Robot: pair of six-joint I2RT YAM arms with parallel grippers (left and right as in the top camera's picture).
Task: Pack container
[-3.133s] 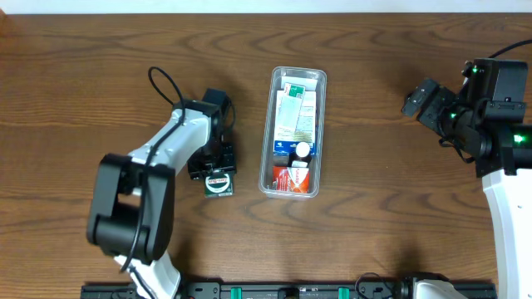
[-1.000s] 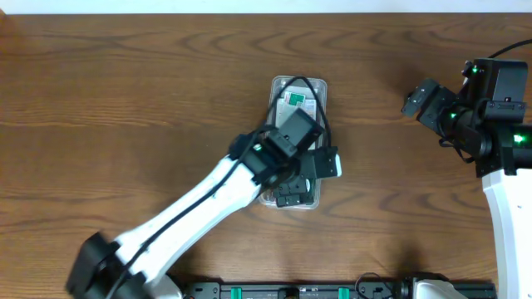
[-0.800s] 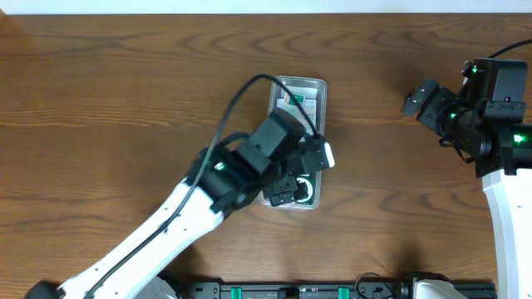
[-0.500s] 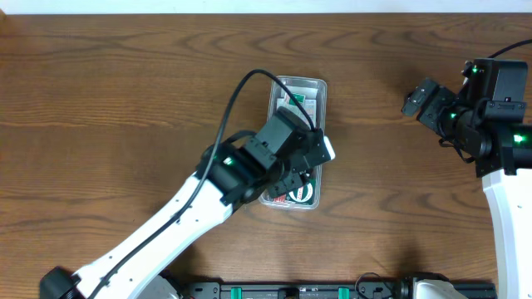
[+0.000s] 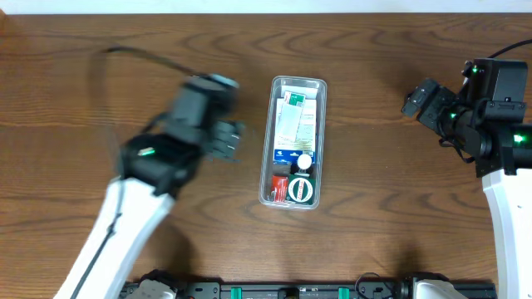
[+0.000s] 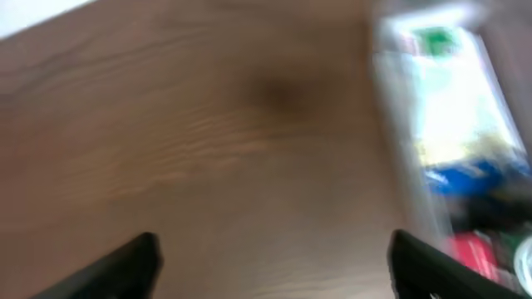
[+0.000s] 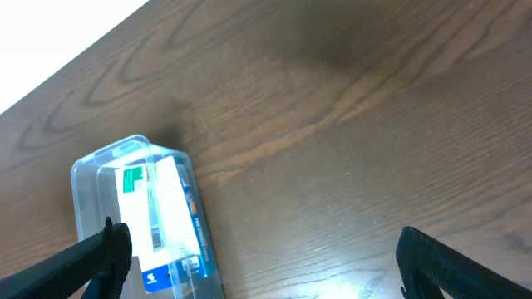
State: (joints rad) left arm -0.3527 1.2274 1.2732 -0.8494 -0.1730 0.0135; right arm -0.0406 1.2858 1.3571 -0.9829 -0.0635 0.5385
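Wood table [image 5: 374, 191] runs wide on both sides of the container [image 5: 299, 80]. My left gripper [image 5: 231, 139], blurred, seems spread and empty; the right gripper [image 5: 411, 100] gapes, holding nothing

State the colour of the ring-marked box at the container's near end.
Dark green box, white ring; clearest overhead.

Container [image 7: 101, 166] w/ boxes [image 7: 163, 208] on table [image 7: 349, 124], lower left.

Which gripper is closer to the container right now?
Left. The left gripper hangs open just off the left long wall of the container, not touching it. The right gripper sits farther away, off the container's right side toward its far end, also open.
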